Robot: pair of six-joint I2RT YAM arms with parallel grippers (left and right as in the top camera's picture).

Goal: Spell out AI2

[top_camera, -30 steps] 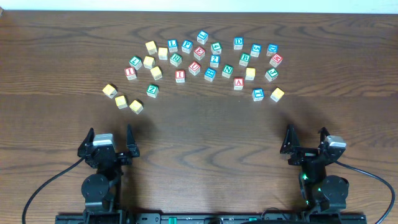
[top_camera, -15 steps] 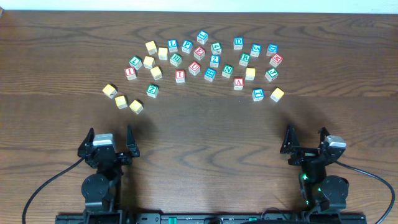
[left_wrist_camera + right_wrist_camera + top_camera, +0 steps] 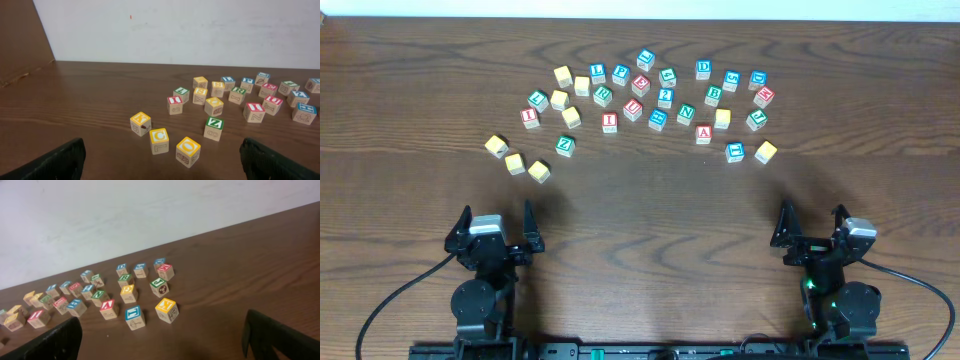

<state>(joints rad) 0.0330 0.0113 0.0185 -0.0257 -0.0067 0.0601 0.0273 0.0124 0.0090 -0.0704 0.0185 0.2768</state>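
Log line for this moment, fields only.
stage: not started | left gripper: open, empty | right gripper: open, empty | red A block: ungrasped | AI2: not spelled

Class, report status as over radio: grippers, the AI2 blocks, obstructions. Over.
Left gripper, right gripper open, empty, parked. Red A block and red I block untouched. Neighbouring blocks crowd both.

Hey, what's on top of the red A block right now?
Nothing. The red A block sits alone on the table, not stacked, with its lettered top fully showing. Its underside, against the wood, is hidden.
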